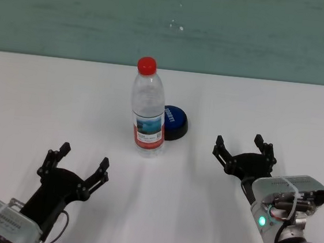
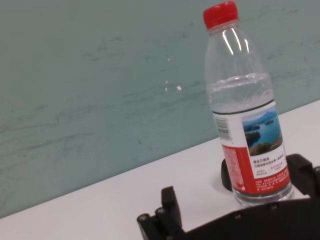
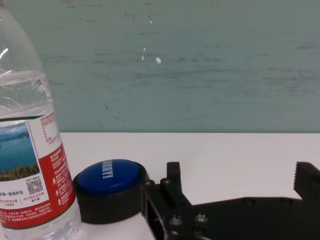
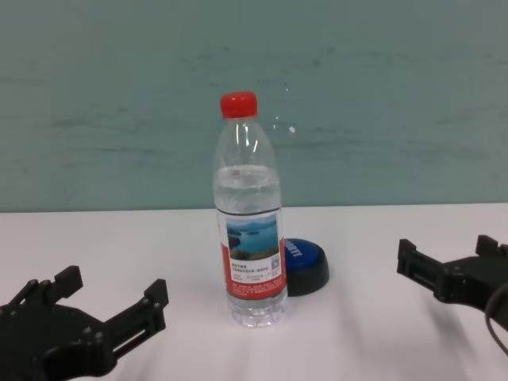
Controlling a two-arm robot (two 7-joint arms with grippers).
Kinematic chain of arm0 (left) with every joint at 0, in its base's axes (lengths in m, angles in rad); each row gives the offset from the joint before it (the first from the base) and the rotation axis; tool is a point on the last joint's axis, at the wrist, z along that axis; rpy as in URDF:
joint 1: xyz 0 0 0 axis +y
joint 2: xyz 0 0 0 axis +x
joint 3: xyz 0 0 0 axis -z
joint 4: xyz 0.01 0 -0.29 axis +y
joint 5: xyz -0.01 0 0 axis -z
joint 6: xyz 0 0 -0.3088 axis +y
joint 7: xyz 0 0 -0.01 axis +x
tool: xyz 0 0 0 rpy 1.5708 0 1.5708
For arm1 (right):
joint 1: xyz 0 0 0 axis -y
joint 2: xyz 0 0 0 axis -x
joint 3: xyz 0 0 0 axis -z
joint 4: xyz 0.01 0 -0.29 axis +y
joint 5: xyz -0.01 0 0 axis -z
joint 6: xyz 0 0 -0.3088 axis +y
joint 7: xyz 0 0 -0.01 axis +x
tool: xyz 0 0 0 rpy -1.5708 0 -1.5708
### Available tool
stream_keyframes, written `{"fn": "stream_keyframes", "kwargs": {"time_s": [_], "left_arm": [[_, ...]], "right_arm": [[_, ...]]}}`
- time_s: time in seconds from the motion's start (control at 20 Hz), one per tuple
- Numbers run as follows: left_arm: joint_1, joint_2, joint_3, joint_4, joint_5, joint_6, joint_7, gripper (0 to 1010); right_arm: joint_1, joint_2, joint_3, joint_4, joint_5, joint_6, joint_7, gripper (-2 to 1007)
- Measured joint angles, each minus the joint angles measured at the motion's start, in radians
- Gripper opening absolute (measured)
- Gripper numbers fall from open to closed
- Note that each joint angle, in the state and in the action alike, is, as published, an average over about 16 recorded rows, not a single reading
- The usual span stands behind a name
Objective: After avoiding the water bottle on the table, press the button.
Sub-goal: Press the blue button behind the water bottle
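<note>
the counter (image 1: 37, 97) is a plain white flat top that runs the full width of the head view, its far edge meeting a teal wall (image 1: 247, 32). near the middle, somewhat toward that far edge, stands the water bottle (image 1: 148, 109), upright, tall and clear, with a red screw cap and a label showing a lake photo above a red band; water fills it to around its shoulder. the button (image 1: 173, 121) sits just behind and to the right of the bottle's base, a low blue dome with white lettering on a black base, partly hidden by the bottle in the chest view; whether the two touch cannot be told.

the left hand (image 1: 81, 168) hangs over the near left of the counter with its fingers spread wide, holding nothing and touching nothing, well short of the bottle. the right hand (image 1: 244, 148) is over the right side, also spread open and empty, near the button's right and level with it in depth, apart from both things.

bare white counter lies between the right hand and the button. the bottle stands between the left hand and the button. wide bare surface stretches to both side edges.
</note>
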Motion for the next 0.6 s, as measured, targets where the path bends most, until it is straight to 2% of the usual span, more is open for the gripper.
{"fn": "stream_keyframes", "kwargs": {"time_s": [0.15, 0.35, 0.6], "left_arm": [[0.000, 0.000, 0.000, 0.000, 0.000, 0.000, 0.000, 1000], [0.000, 0.000, 0.000, 0.000, 0.000, 0.000, -0.001, 1000], [0.000, 0.000, 0.000, 0.000, -0.001, 0.000, -0.001, 1000]], "right_arm": [[0.001, 0.009, 0.000, -0.008, -0.006, 0.006, 0.020, 1004], [0.005, 0.026, 0.002, -0.021, -0.009, 0.023, 0.062, 1004], [0.016, 0.057, 0.012, -0.038, 0.003, 0.049, 0.148, 1004]]}}
